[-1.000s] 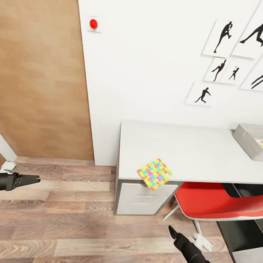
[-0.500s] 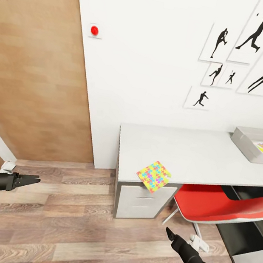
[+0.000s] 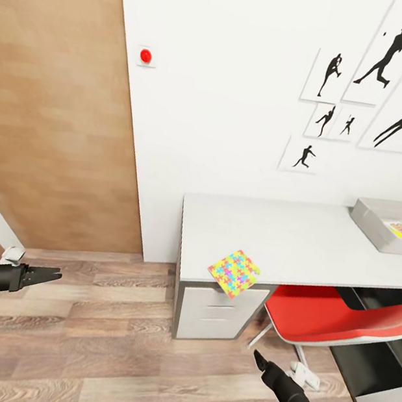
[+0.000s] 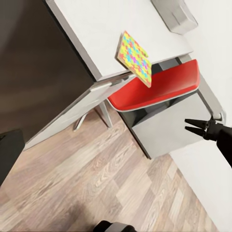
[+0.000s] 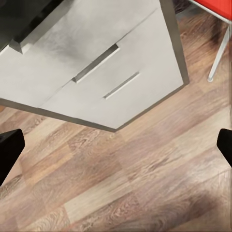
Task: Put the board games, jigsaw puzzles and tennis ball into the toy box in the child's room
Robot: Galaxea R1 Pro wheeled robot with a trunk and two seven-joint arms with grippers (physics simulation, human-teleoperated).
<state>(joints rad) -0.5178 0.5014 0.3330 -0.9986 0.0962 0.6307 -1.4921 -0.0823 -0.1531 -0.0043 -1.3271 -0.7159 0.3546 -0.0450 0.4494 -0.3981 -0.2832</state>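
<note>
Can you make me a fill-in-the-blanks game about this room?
1. The jigsaw puzzle hangs over the front edge of the ____.
2. The chair tucked under the table is ____.
3. The toy box sits on the table's ____ end.

Missing words: table; red; right
</note>
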